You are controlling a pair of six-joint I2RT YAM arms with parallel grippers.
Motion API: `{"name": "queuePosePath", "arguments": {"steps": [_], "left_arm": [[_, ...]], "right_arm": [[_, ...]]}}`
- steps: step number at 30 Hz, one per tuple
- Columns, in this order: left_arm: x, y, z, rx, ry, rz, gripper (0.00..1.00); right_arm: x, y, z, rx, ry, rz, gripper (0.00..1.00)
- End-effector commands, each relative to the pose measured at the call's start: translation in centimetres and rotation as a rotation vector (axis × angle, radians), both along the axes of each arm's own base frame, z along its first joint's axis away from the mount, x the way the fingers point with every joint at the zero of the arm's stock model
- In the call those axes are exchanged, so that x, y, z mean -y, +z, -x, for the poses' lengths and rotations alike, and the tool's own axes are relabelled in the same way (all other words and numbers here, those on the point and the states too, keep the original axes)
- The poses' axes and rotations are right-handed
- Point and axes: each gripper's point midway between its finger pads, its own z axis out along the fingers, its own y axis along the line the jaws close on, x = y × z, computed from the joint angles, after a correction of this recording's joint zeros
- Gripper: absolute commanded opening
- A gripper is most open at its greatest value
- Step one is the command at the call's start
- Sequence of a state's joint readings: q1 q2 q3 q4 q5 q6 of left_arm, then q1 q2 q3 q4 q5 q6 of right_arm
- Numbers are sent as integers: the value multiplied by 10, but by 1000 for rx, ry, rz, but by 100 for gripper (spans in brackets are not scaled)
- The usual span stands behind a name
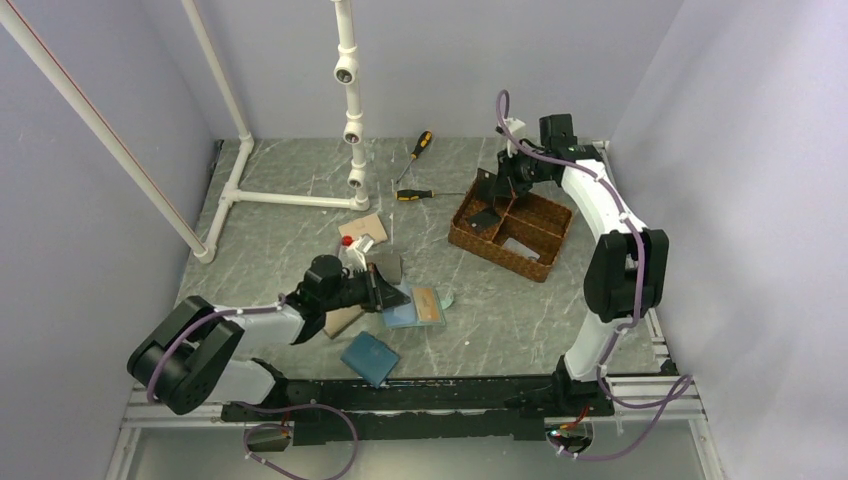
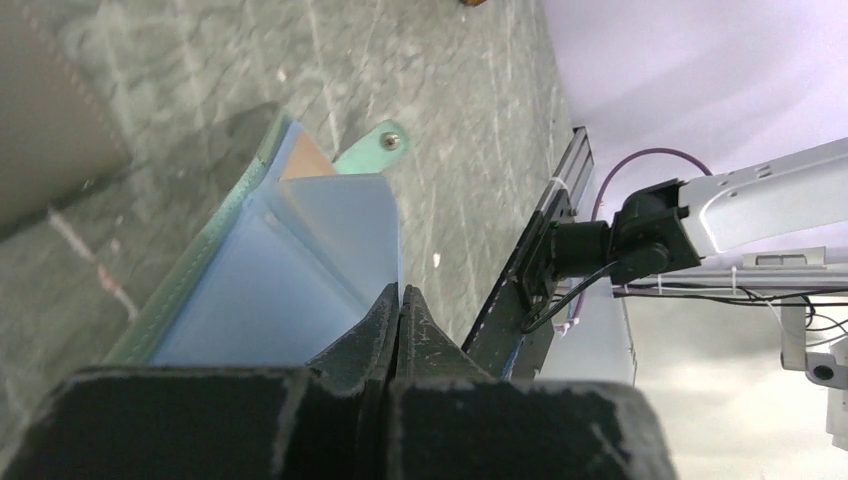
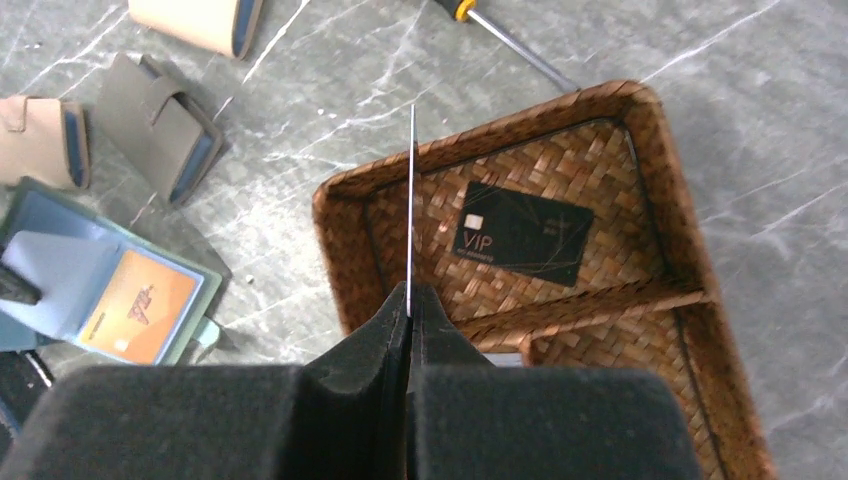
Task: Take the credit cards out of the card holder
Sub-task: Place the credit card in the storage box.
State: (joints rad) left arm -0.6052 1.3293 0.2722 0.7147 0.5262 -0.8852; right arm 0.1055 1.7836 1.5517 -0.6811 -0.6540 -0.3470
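Roughly midway, as a judgement. On the grey table (image 1: 290, 250), the woven basket (image 3: 480, 135) sits at the back right. The right gripper (image 3: 410, 300) is over it, jaws pinched tight on a thin card (image 3: 411, 200) held upright and seen edge-on, colour unclear. The card holder (image 1: 415, 308) lies open near front centre. The left gripper (image 2: 398, 305) has its jaws closed on the holder's pale blue pocket flap, apparently steadying it. A black card (image 3: 520, 233) lies flat in one basket compartment, and what looks like a pale card (image 1: 520, 245) is in the next. An orange card (image 3: 140, 305) is tucked in a holder pocket. Left to do: drop the held card, pull out the orange one.
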Motion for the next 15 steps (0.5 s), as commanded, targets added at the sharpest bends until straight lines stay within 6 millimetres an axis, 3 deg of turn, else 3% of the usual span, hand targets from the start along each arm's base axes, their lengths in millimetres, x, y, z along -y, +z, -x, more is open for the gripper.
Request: {"name": "queuePosePath", "arguments": {"steps": [1,11,15], "left_arm": [[12,14,-12,60,-63,-16,0],[27,-3,-19,-8,-143,-25,0],[31,-8,-26,-25,-160,-28,0]], "right_arm": [[5,-4,-15,8,23,36,0],[0,-41,-5,-111,61,10,0],[6,-45,-12,-104,46,41,0]]}}
